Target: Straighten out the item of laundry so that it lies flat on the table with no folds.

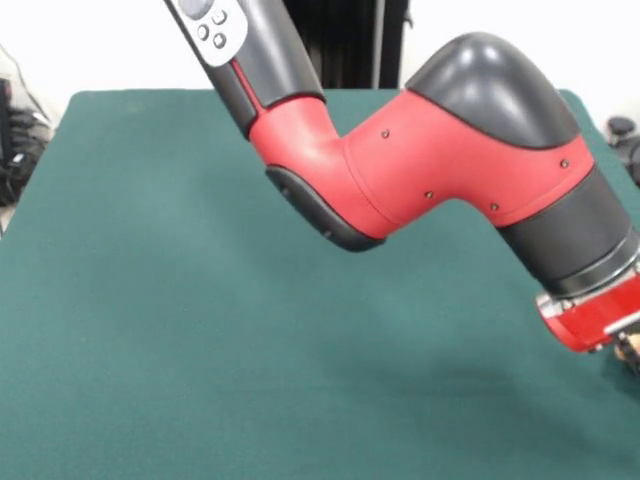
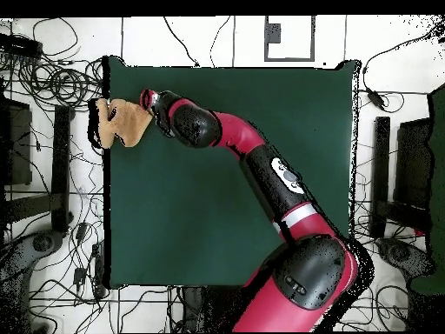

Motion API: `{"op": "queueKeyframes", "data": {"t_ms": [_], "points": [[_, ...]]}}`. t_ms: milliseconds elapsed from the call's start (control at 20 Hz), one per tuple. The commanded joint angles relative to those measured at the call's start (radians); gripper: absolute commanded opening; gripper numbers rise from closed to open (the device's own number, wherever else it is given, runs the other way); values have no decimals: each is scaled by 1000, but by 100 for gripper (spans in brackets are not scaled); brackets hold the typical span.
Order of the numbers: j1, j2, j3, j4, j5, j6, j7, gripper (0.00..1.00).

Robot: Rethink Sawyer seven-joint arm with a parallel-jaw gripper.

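The tan-orange towel [image 2: 122,123] lies bunched and crumpled at the far left edge of the green table [image 2: 226,191] in the overhead view, partly hanging over the edge. The arm reaches across the table, and my gripper [image 2: 149,100] is right at the towel's upper right corner. Whether it grips the cloth is hidden by the wrist. In the front view the gripper [image 1: 622,343] is cut off at the right edge, with only a sliver of tan [image 1: 633,355] showing below the red wrist.
The arm's red and black elbow [image 1: 440,160] hangs over the middle of the table. Cables and equipment stands [image 2: 52,156] lie on the floor around the table.
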Motion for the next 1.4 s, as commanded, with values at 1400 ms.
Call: {"op": "queueKeyframes", "data": {"t_ms": [1400], "points": [[248,-177,-293,-4,-209,-50,52,0]]}}
